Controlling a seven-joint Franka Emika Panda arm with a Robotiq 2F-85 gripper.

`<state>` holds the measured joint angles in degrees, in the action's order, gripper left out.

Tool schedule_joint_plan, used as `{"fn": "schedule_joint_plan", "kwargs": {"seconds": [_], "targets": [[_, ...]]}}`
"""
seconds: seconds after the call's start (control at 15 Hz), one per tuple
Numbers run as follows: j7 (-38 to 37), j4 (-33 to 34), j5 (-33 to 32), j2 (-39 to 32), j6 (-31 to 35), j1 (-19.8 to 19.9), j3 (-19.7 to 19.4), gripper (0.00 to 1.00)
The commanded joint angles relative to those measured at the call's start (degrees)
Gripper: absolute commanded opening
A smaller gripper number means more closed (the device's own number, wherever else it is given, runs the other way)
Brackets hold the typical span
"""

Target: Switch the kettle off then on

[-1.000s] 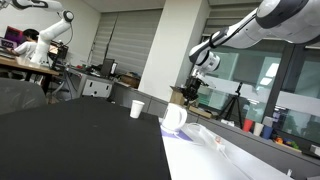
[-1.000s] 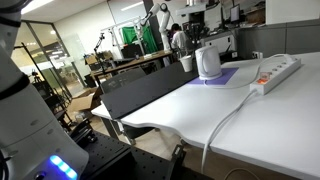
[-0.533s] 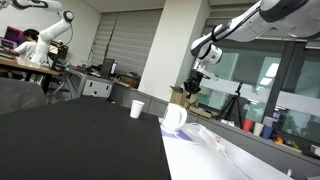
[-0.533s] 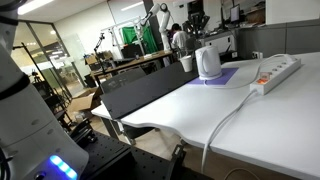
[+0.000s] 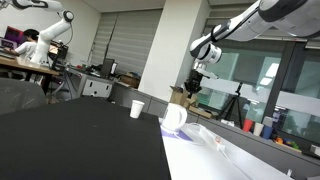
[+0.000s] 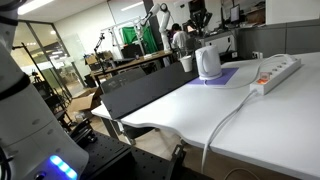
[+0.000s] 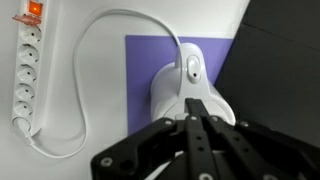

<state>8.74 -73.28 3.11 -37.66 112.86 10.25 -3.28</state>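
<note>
The white jug-shaped kettle stands on a purple mat at the edge of the white table; it also shows in an exterior view and in the wrist view. My gripper hangs well above the kettle, apart from it, and also shows high up in an exterior view. In the wrist view its black fingers are pressed together, empty, and point down at the kettle's handle side.
A small white cup stands on the black table beyond the kettle. A white power strip with a lit red switch lies beside the mat, and its cable loops to the kettle. Office desks and other robot arms stand behind.
The arm has risen slightly and shifted a little over the kettle since a second ago. It has hardly moved in the last half second. The kettle has not moved.
</note>
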Motion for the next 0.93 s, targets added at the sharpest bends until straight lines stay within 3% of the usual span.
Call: {"fn": "schedule_joint_plan", "kwargs": {"seconds": [0.0, 0.73, 0.87], "targets": [[-3.06, 0.39, -1.03, 0.32, -0.30, -0.85, -0.80, 0.26], [-3.55, 0.50, -1.01, 0.26, -0.48, -0.93, -0.82, 1.00], [-3.55, 0.47, -0.97, 0.30, -0.51, -0.91, -0.81, 1.00]]}}
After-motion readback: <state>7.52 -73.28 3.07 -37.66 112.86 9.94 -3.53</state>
